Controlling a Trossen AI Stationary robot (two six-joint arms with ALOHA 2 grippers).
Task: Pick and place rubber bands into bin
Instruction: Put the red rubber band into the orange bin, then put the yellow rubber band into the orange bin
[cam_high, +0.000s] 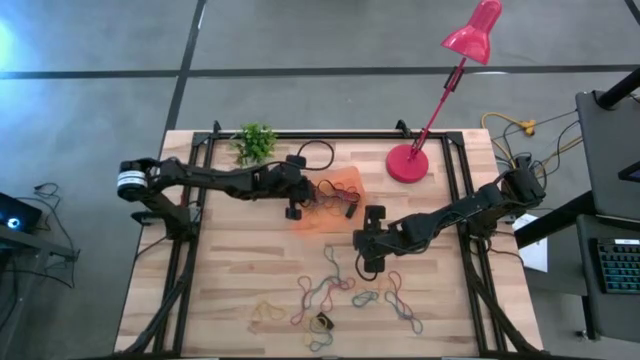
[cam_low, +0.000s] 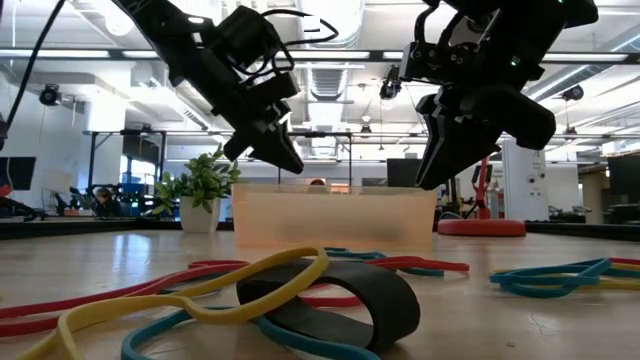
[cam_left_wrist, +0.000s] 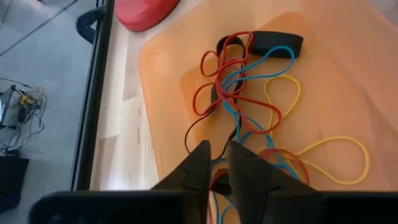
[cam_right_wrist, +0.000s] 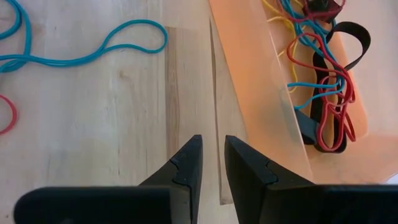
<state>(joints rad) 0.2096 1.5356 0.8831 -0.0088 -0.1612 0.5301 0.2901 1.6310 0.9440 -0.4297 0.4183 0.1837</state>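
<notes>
The orange bin (cam_high: 345, 182) stands at the table's far middle and holds a tangle of rubber bands (cam_left_wrist: 242, 87) in red, blue, yellow and black. My left gripper (cam_left_wrist: 217, 158) hovers over the bin's left part, just above its rim (cam_low: 335, 190). Its fingers are a narrow gap apart, and the bands seen through the gap lie below them. My right gripper (cam_right_wrist: 211, 152) hangs over bare wood beside the bin's near right wall (cam_right_wrist: 261, 93), narrowly open with nothing between its fingers. Several more rubber bands (cam_high: 340, 295) lie loose on the near half of the table.
A red lamp's round base (cam_high: 407, 163) stands right of the bin, with its head (cam_high: 475, 30) out past the far edge. A small green plant (cam_high: 255, 142) stands at the far left. Black frame rails (cam_high: 195, 200) run along the table's sides. Bare wood lies between bin and loose bands.
</notes>
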